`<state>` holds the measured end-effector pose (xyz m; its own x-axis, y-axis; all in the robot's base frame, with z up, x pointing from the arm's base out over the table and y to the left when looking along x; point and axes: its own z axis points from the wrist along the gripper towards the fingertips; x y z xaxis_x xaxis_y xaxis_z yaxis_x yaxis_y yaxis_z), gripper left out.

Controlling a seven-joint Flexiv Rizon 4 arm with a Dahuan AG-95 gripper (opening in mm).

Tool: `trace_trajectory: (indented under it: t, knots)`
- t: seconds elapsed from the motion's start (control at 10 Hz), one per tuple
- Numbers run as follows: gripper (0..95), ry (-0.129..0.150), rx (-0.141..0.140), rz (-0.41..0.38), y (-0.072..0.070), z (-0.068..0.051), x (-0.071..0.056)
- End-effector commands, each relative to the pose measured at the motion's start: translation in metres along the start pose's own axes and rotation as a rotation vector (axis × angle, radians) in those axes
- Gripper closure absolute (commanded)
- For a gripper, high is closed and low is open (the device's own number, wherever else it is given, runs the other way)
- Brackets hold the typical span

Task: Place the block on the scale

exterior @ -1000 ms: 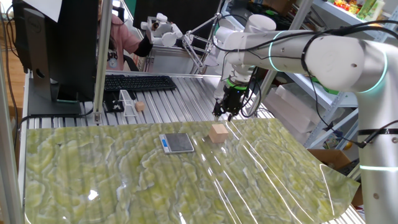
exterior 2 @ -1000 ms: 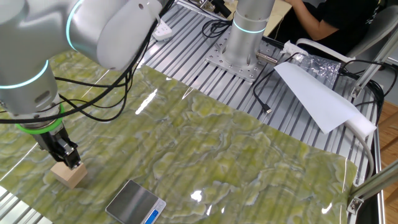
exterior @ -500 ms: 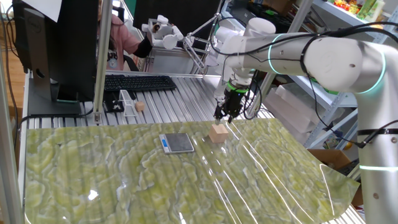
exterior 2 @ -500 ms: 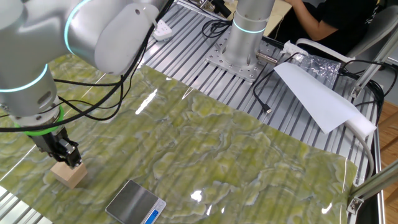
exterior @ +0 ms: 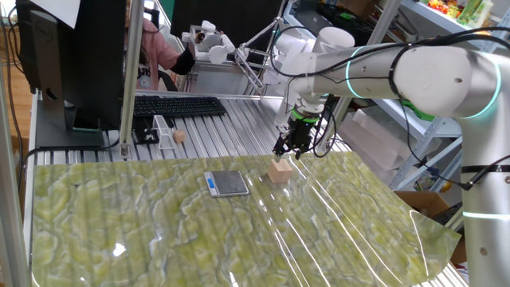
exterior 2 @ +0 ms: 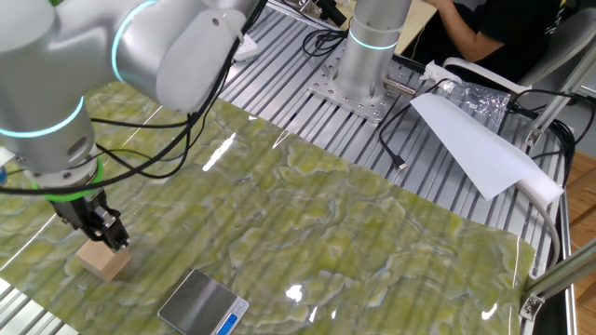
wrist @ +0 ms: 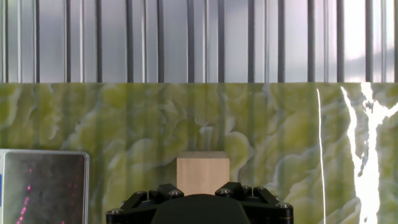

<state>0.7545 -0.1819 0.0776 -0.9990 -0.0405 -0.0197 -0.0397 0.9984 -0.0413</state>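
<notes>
The gripper [exterior 2: 114,244] hung just above the block [exterior: 279,170], apparently spread and holding nothing; the scale [exterior: 226,183] lay left on the surface [exterior: 159,231].

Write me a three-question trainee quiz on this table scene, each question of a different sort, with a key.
1. True or false: the wooden block already sits on the scale.
2. Multiple choice: in the fixed view that shows the keyboard, the gripper is
A. directly above the block
B. above the scale
C. over the keyboard
3. Fill in: the block and scale both rest on a green marbled ____.

Key:
1. False; the block lies on the mat beside the scale.
2. A
3. mat
</notes>
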Motion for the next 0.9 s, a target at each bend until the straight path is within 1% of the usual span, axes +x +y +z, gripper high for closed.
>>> trace_trajectory:
  t: [0.1, 0.2, 0.4, 0.6, 0.9]
  knots:
    - [0.0, -0.004, -0.002, 0.005, 0.001, 0.003, 0.0]
    - [19.0, -0.006, -0.004, 0.009, 0.002, 0.007, -0.001]
    - [19.0, -0.011, -0.006, 0.02, 0.003, 0.013, -0.001]
    - [19.0, -0.009, -0.01, 0.023, 0.003, 0.015, -0.002]
    - [19.0, -0.016, -0.011, 0.027, 0.004, 0.023, -0.003]
